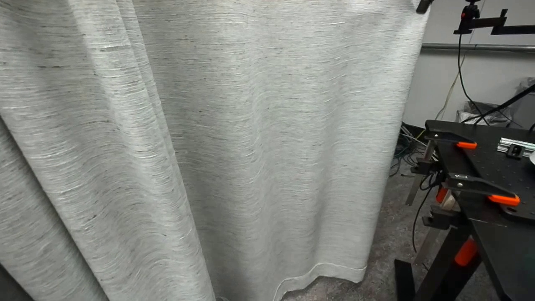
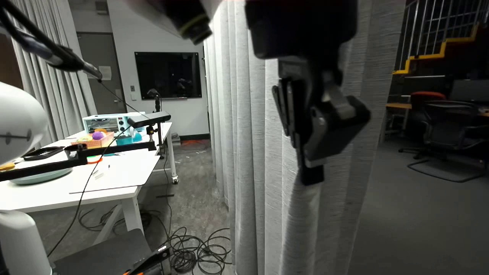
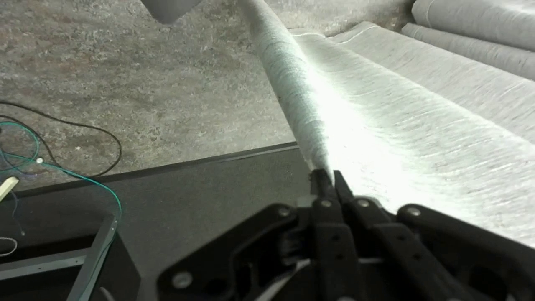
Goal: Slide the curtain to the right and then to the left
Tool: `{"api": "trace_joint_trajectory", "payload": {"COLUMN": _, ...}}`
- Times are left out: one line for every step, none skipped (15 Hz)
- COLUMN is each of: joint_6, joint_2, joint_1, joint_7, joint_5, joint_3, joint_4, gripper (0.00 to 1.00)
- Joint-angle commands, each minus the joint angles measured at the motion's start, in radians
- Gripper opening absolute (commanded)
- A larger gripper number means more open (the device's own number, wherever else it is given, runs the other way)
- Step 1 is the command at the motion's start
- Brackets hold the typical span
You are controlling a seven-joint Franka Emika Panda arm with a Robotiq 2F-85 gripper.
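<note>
One curtain (image 1: 271, 138) hangs beside the black desk (image 1: 501, 255), its free edge pinched between my jaws, so I judge a slide in hand, direction undetermined, the next move requiring a steady sideways pull without slip.

White, smoothly curved shells are seen at the left of an exterior view; the upper shell (image 2: 17, 114) is marked by a thin dark line with small grey spots, while the lower shell (image 2: 25, 244) is shaped like a column. Along the top edge, a pale casing (image 2: 156, 18), blurred, is met by a black cylinder (image 2: 181, 13) ringed with a dull yellow band (image 2: 193, 23). The end effector (image 3: 331, 177) is finished mostly in black, with slim fingers (image 3: 324, 188). Its angled links (image 3: 468, 246) are fastened with round silvery screws (image 3: 363, 203), and its inner bars (image 3: 334, 267) are pierced by small holes (image 3: 339, 256). Its side is broken by a grey patch (image 2: 341, 104).
</note>
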Motion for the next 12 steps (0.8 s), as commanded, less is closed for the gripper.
{"api": "trace_joint_trajectory", "payload": {"joint_6": -0.243, "joint_2": -0.192, "joint_1": -0.004, "joint_7": -0.003, "joint_5": 0.018, "joint_3": 0.027, "joint_4": -0.005, "gripper": 0.0}}
{"api": "trace_joint_trajectory", "payload": {"joint_6": -0.326, "joint_2": -0.234, "joint_1": -0.003, "joint_7": 0.0, "joint_5": 0.023, "joint_3": 0.034, "joint_4": 0.003, "gripper": 0.0}}
{"api": "trace_joint_trajectory", "payload": {"joint_6": -0.405, "joint_2": -0.265, "joint_1": 0.0, "joint_7": -0.012, "joint_5": 0.019, "joint_3": 0.035, "joint_4": 0.01, "gripper": 0.27}}
{"api": "trace_joint_trajectory", "payload": {"joint_6": -0.456, "joint_2": -0.311, "joint_1": -0.004, "joint_7": 0.014, "joint_5": 0.019, "joint_3": 0.049, "joint_4": 0.017, "gripper": 0.28}}
{"api": "trace_joint_trajectory", "payload": {"joint_6": -0.507, "joint_2": -0.366, "joint_1": -0.008, "joint_7": 0.022, "joint_5": 0.017, "joint_3": 0.055, "joint_4": 0.007, "gripper": 0.35}}
{"api": "trace_joint_trajectory", "payload": {"joint_6": -0.528, "joint_2": -0.429, "joint_1": -0.052, "joint_7": -0.004, "joint_5": 0.034, "joint_3": 0.083, "joint_4": -0.049, "gripper": 0.42}}
{"api": "trace_joint_trajectory", "payload": {"joint_6": -0.615, "joint_2": -0.472, "joint_1": -0.037, "joint_7": 0.005, "joint_5": 0.024, "joint_3": 0.071, "joint_4": -0.012, "gripper": 0.51}}
{"api": "trace_joint_trajectory", "payload": {"joint_6": -0.424, "joint_2": -0.194, "joint_1": 0.118, "joint_7": 0.039, "joint_5": 0.047, "joint_3": 0.116, "joint_4": 0.018, "gripper": 0.58}}
{"api": "trace_joint_trajectory", "payload": {"joint_6": -0.418, "joint_2": -0.215, "joint_1": 0.128, "joint_7": 0.034, "joint_5": 0.053, "joint_3": 0.128, "joint_4": 0.009, "gripper": 0.66}}
{"api": "trace_joint_trajectory", "payload": {"joint_6": -0.387, "joint_2": -0.193, "joint_1": 0.158, "joint_7": 0.039, "joint_5": 0.063, "joint_3": 0.153, "joint_4": 0.001, "gripper": 0.73}}
{"api": "trace_joint_trajectory", "payload": {"joint_6": -0.343, "joint_2": -0.153, "joint_1": 0.198, "joint_7": 0.046, "joint_5": 0.078, "joint_3": 0.177, "joint_4": -0.006, "gripper": 0.8}}
{"api": "trace_joint_trajectory", "payload": {"joint_6": -0.297, "joint_2": -0.102, "joint_1": 0.237, "joint_7": 0.054, "joint_5": 0.094, "joint_3": 0.198, "joint_4": -0.011, "gripper": 0.88}}
